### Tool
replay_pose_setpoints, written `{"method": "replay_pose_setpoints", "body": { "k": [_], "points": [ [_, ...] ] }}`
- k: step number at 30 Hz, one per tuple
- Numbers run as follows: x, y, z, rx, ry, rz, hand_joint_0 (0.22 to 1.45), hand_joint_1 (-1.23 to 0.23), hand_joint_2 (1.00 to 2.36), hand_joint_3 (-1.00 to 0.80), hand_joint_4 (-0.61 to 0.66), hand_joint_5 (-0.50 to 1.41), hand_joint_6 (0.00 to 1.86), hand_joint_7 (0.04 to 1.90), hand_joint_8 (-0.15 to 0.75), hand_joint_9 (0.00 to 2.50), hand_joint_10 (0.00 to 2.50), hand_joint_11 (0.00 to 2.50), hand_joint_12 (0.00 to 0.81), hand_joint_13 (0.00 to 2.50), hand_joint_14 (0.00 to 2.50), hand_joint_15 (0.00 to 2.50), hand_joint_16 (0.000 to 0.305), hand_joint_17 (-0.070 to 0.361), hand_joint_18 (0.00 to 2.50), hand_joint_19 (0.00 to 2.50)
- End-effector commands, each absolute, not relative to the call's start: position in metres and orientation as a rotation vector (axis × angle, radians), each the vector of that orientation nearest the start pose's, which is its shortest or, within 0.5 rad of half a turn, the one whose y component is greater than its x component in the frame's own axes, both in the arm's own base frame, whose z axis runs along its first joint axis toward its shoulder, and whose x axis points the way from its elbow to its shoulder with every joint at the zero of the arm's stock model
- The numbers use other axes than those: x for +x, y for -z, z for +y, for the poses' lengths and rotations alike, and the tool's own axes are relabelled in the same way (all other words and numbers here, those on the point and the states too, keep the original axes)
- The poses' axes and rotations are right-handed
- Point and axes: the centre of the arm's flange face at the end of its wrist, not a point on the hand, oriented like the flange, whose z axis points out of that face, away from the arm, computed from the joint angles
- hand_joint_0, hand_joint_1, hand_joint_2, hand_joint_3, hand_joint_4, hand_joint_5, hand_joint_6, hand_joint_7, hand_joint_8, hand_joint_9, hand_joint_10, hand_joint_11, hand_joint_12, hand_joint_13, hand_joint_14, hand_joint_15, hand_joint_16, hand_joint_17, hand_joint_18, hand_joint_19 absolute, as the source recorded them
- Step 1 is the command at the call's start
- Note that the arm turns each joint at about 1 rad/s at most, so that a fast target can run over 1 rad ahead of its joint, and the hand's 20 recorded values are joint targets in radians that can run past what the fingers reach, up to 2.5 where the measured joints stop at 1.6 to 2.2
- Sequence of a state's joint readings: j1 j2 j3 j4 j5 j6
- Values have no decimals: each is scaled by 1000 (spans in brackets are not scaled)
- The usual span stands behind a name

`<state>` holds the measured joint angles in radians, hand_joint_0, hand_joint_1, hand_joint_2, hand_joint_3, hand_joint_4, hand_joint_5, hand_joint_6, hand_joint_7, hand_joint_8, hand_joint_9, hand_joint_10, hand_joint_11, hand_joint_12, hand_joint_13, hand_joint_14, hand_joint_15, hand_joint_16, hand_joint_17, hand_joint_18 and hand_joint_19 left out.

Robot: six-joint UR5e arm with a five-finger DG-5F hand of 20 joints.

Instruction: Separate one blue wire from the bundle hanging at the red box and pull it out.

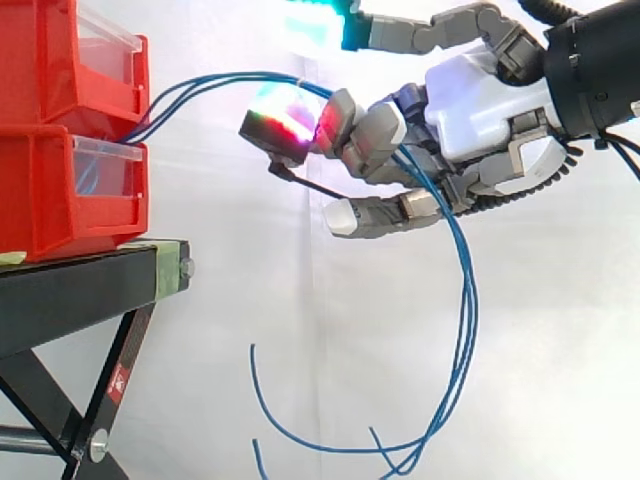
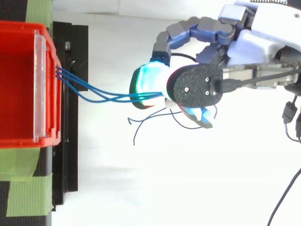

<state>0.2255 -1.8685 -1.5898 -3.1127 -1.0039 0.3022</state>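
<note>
My hand (image 1: pixel 480 100) is off to the right of the stacked red bins (image 1: pixel 60 190), well apart from them. A few fingers are curled in and pinching the blue wires (image 1: pixel 215 85). The pinching fingertips (image 1: pixel 335 120) glow red and green right where the wires go in. One finger pokes out straight up top and another lies straight underneath.

The wires come out at the front of the bins, between the upper and the lower one. They run roughly level to the right with a slight arch, straight into my grip. From above they fan out at the bin edge and bunch together at my fingertips (image 2: pixel 148 82). Past the pinch they drop under my palm in a long loop. The loose ends curl back left down low, right of the black stand (image 1: pixel 80 285). I've got the whole bunch, not just one wire.
</note>
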Motion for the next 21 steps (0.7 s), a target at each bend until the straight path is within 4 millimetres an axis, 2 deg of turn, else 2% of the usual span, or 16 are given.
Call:
{"method": "replay_pose_setpoints", "body": {
  "k": [1, 6, 9, 15, 18, 21],
  "points": [
    [578, -328, -59, 1654, -944, 975, 510, -831, 1000, -500, 165, -191, 921, 936, 338, 1156, 15, 1346, 427, 1316, 17, 1383, 56, 126, 747, 479],
    [578, -328, -59, 1653, -944, 973, 545, -860, 1000, -500, 155, -191, 923, 927, 333, 1151, 16, 1332, 410, 1309, 17, 1378, 54, 121, 739, 477],
    [578, -328, -59, 1653, -944, 973, 611, -837, 1011, -379, 127, -183, 922, 941, 323, 1183, 18, 1360, 393, 1309, 18, 1382, 51, 115, 729, 496],
    [577, -327, -59, 1654, -943, 974, 614, -805, 1019, -239, 51, -184, 931, 1015, 321, 1195, 17, 1360, 398, 1326, 18, 1381, 51, 114, 736, 494],
    [577, -327, -59, 1654, -943, 974, 614, -797, 1019, -220, 53, -189, 935, 1007, 315, 1185, 18, 1366, 391, 1319, 19, 1387, 51, 114, 737, 492],
    [578, -328, -59, 1653, -944, 973, 617, -840, 1018, -211, 107, -201, 933, 952, 307, 1111, 16, 1342, 395, 1285, 18, 1391, 52, 116, 713, 486]
  ]
}}
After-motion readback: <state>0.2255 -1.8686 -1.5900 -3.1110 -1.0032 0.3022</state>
